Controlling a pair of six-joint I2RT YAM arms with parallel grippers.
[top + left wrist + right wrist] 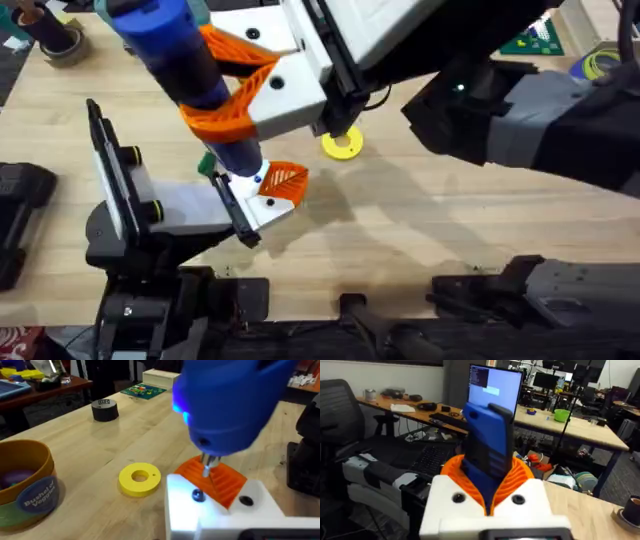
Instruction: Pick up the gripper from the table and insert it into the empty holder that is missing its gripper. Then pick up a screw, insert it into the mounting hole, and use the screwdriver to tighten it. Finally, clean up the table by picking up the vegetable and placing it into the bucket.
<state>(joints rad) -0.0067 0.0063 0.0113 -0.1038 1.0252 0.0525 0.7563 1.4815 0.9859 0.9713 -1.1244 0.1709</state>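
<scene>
My right gripper (235,100) reaches in from the right, its orange pads (522,475) shut on the blue screwdriver (175,50). The screwdriver stands nearly upright, and its metal tip (207,466) meets the orange ribbed gripper (217,482) seated in the white holder (210,510) on my left arm's jaw. A dark screw head (198,494) sits in the holder just below the tip. My left gripper (262,200) lies low over the table (420,230). A green scrap, likely the vegetable (207,163), peeks out beside the screwdriver. The ochre bucket (25,485) stands close by.
A round yellow ring (342,143) lies on the wood just beyond the holder. A black tape roll (105,410) and a green circuit board (145,390) sit farther back. The right arm's dark body (520,110) spans the right side.
</scene>
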